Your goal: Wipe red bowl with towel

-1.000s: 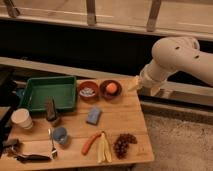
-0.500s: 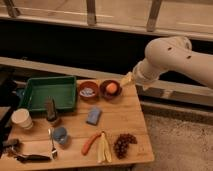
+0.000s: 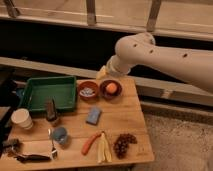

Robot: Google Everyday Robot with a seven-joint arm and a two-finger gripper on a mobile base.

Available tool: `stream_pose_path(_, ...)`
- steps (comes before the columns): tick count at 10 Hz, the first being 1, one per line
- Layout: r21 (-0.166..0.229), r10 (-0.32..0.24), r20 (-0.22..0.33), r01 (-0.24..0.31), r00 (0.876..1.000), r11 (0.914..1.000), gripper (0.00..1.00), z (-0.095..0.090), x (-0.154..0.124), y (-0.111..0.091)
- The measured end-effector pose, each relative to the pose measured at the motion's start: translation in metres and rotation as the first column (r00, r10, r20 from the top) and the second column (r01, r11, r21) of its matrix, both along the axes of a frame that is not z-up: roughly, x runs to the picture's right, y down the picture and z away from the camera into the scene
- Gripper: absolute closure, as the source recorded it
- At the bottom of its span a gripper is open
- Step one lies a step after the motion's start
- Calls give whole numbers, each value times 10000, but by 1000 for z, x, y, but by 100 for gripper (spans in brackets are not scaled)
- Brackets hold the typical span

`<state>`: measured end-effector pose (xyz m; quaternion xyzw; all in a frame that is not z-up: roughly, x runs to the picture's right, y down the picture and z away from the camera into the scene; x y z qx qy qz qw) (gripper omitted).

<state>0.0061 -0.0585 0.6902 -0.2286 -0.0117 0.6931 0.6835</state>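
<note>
Gripper (image 3: 103, 73) hangs at the table's (image 3: 127, 114) back edge, high above the 2 reddish bowls; grip state: can't tell. Arm (image 3: 155, 52) comes in from the right, over the back-right corner.

L bowl (image 3: 88, 91) has a pale bit inside; R bowl (image 3: 111, 89) holds an orange. Bowls sit just beside each other, near the back edge, right of the green tray (image 3: 31, 100).

Blue pad (image 3: 93, 115), maybe the towel, lies mid-table, in front of L bowl, not touching it.

Front edge: carrot (image 3: 90, 142), banana (image 3: 103, 148), grapes (image 3: 124, 145). L side crowded: white cup (image 3: 21, 119), blue cup (image 3: 60, 134). Open wood on the right, in front of R bowl.
</note>
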Motion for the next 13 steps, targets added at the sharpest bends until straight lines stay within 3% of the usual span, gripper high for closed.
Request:
stream_pose_path(5,-9,-22,36,22,10000,10000,30,1,-2,0)
stream_pose_path(7,-194,105,63,-104,9999,9998,30,5,-4,3)
stream_pose_path(9,-518,381,106,-375,9992,9980,30,21,-4,15)
stream_pose_path(13,-1247,542,280,-503,9981,9909,30,92,-19,60)
